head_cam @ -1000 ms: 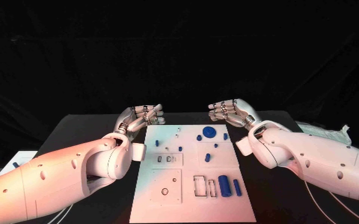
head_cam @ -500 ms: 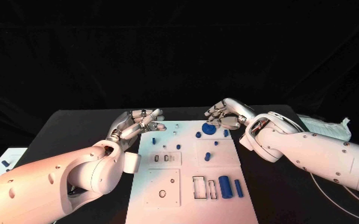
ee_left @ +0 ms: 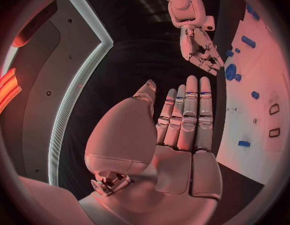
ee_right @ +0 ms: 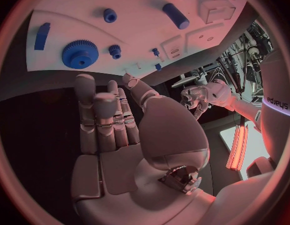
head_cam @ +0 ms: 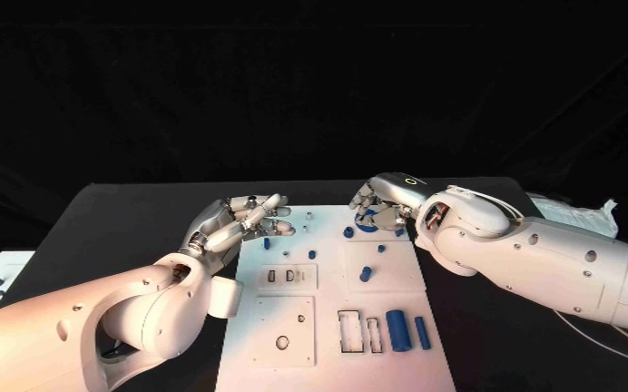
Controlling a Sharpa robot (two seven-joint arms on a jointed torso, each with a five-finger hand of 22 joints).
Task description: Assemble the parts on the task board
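The white task board (head_cam: 334, 306) lies in the middle of the black table. A blue gear (head_cam: 370, 223) sits near its far edge, also seen as the blue gear (ee_right: 79, 53). Small blue pegs (head_cam: 313, 254) and a short blue pin (head_cam: 367, 273) lie further in. Two blue cylinders (head_cam: 397, 330) lie near the front right. My right hand (head_cam: 382, 200) hovers just over the gear with fingers apart, holding nothing; the right hand (ee_right: 110, 120) shows an empty palm. My left hand (head_cam: 242, 220) is at the board's far left corner, and the left hand (ee_left: 182, 120) has straight fingers and is empty.
Rectangular slots (head_cam: 356, 328) and round holes (head_cam: 283, 342) are cut into the board's front part. Pale clutter (head_cam: 576, 213) lies at the table's right edge. Bare black table (head_cam: 118, 220) stretches to the left of the board.
My right hand has moved left and forward, now above the blue gear. My left hand has shifted slightly towards the board's far left corner. The camera view also shifted.
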